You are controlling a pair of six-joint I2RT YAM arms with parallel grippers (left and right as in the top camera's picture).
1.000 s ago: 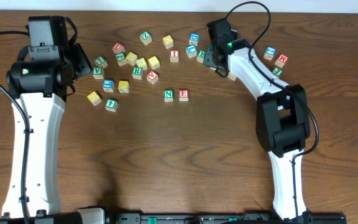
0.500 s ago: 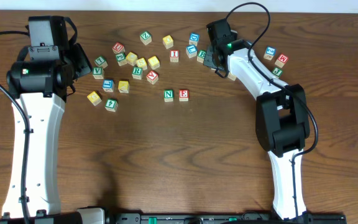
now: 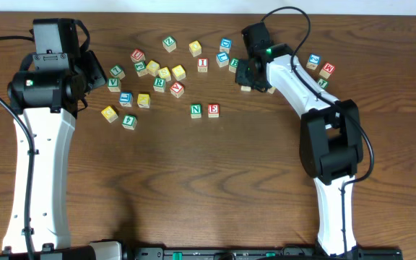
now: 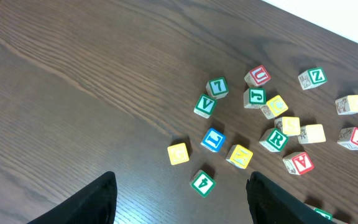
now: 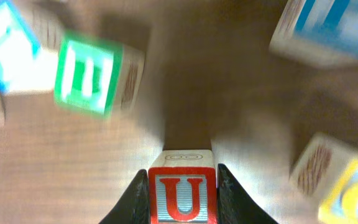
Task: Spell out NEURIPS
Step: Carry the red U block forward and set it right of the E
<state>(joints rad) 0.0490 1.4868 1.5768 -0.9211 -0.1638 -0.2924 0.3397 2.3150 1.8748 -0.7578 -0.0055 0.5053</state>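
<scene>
A cube with a red U (image 5: 183,194) sits between the fingers of my right gripper (image 5: 183,186), which is shut on it; this view is blurred by motion. From overhead, the right gripper (image 3: 247,75) hangs at the right end of the scattered cubes. A green N cube (image 3: 196,110) and a red E cube (image 3: 213,110) stand side by side in the middle of the table. A green R cube (image 3: 159,84) and a red I cube (image 3: 203,63) lie in the scatter. My left gripper (image 4: 182,199) is open over bare wood, left of the cubes.
Several other letter cubes lie across the far half of the table, among them a green V (image 4: 204,105), another red U (image 4: 258,76) and yellow cubes (image 4: 178,153). A green cube (image 5: 92,73) lies just left of the right gripper. More cubes (image 3: 314,61) sit at far right.
The right gripper has closed on the U cube and shifted slightly toward the near side of the table with it. The left arm has not moved.
</scene>
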